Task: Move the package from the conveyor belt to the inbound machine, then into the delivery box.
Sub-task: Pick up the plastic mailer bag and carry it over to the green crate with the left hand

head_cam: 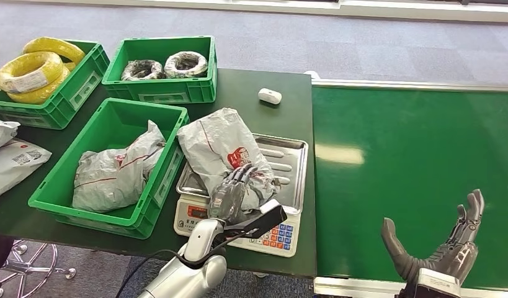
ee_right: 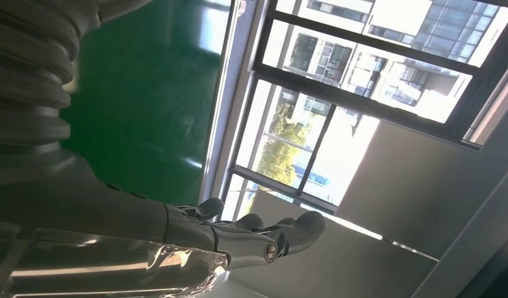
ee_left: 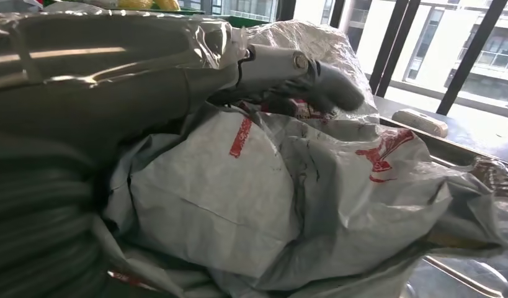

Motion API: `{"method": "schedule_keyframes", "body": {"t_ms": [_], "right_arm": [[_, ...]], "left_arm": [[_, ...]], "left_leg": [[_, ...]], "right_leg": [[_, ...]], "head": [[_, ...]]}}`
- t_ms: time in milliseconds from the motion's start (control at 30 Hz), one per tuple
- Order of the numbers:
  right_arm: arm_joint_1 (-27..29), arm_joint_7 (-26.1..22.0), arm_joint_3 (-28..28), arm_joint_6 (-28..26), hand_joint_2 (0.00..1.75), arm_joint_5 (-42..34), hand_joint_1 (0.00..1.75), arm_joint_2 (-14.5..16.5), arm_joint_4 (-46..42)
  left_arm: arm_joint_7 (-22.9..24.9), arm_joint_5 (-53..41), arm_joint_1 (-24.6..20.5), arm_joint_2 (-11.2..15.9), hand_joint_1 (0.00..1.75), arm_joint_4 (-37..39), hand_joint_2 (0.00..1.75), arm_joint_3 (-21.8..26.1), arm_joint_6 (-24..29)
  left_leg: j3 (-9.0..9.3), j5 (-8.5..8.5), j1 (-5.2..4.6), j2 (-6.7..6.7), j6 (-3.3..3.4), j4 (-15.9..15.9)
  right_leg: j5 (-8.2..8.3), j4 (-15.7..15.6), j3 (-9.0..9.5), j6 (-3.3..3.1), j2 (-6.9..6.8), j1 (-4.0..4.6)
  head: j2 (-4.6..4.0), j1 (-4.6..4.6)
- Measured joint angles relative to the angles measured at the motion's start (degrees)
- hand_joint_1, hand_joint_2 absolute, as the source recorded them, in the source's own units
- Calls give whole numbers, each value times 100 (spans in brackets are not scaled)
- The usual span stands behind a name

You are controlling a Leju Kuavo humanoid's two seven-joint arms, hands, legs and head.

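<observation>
Left hand (head_cam: pixel 234 189) nearest, fingers (ee_left: pixel 325 84) curled into the grey package (head_cam: pixel 221 146), which lies on the scale tray (head_cam: pixel 288 162), its left end drooping toward the green box (head_cam: pixel 62 180). Soft, crinkly, likely light and slick; best gripped by bunching film mid-body. Right hand (head_cam: pixel 446 248) hovers over the belt (head_cam: pixel 412 143), fingers spread, holding nothing.

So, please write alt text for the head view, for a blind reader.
The left hand grips a grey package on the scale, beside a green bin holding another package. The right hand is open over the green belt.
</observation>
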Motion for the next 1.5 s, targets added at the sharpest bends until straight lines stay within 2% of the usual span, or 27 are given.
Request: {"method": "schedule_keyframes", "body": {"t_ms": [633, 867, 1133, 1267, 1300, 1500], "right_arm": [[-38, 1, 2, 84, 175, -49, 0, -4, 0], [-40, 15, 2, 211, 175, 34, 0, 1, -1], [-60, 22, -63, 309, 175, 55, 0, 24, -15], [-35, -32, -109, 287, 175, -55, 0, -2, -15], [-24, -54, -113, 272, 175, -83, 0, -13, -15], [16, -104, -111, 175, 175, -213, 0, -110, -13]], "left_arm": [[-291, 909, 201, -11, 0, -464, 175, 160, -942], [-605, 2018, 243, -46, 0, -763, 175, 358, -1473], [-630, 2304, 314, -44, 2, -1122, 175, 489, -1564], [-663, 2429, 310, -40, 158, -1216, 175, 552, -1655], [-662, 2421, 309, -38, 163, -1242, 175, 569, -1658], [-567, 1950, 269, -7, 172, -1214, 175, 641, -1465]], "left_leg": [[-3, 0, 0, -1, 0, 1], [-5, 0, 0, -9, 0, 1], [-8, 1, 0, -6, 1, 2], [-14, 1, 0, -6, 1, 2], [-15, 1, 0, -5, 1, 2], [-17, 0, 0, -4, 1, 2]], "right_leg": [[0, 0, -2, 0, -1, 0], [-1, 0, 0, 1, -6, 0], [0, 0, -8, 1, -5, -1], [0, 0, -14, 1, -5, -1], [0, 0, -14, 1, -5, -1], [0, 0, -18, 1, -5, -1]], "head": [[0, 0], [0, -1], [0, 0], [0, 0], [0, 0], [0, -1]]}}
